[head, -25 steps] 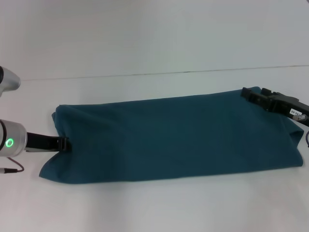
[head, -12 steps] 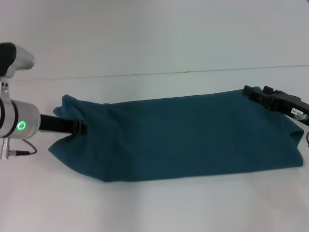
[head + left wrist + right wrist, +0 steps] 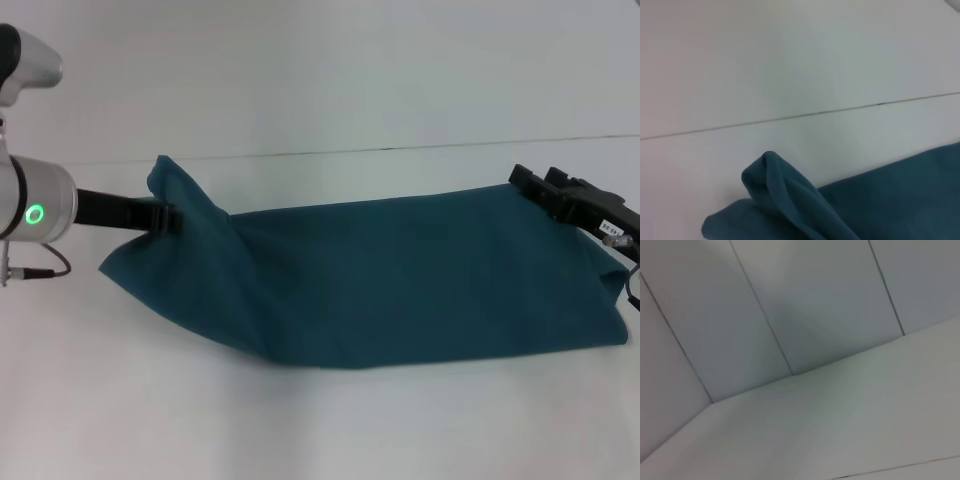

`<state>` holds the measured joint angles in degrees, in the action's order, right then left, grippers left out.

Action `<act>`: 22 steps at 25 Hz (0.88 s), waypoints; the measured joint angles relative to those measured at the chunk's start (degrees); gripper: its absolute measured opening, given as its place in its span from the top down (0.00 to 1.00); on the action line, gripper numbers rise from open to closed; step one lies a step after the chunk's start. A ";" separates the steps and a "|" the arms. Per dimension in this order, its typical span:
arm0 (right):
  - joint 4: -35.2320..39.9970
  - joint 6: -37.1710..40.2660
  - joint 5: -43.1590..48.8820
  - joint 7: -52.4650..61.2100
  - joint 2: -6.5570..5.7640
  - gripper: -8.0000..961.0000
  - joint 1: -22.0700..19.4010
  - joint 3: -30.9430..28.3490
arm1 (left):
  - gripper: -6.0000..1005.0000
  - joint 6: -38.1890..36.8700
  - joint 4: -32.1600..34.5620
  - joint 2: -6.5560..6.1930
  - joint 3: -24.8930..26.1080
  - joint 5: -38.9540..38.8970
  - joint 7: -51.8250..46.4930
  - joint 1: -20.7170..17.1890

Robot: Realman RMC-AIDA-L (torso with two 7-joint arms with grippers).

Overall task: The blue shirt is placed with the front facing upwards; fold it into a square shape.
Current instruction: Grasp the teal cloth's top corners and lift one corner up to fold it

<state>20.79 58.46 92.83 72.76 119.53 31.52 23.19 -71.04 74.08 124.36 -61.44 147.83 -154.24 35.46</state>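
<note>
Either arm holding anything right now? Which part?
Left gripper holds the blue shirt by its lifted left end. Right gripper sits at the far right corner; grip unclear.

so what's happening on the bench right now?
The robot is partway through folding the blue shirt, which lies as a long band across the white table. The left tool grips the shirt's left end and has it raised off the table in a peak, the cloth sloping down to the rest. The right tool sits at the shirt's far right corner. No lettering shows; only plain teal fabric faces up.
</note>
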 joint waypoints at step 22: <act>-23.76 -12.29 -2.03 -34.88 1.32 0.90 15.42 -0.17 | 0.93 -6.45 11.72 0.04 -1.67 -1.37 -3.20 0.14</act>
<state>-2.97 46.17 90.80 37.88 120.85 46.94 23.02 -77.49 85.80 124.40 -63.11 146.46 -157.44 35.60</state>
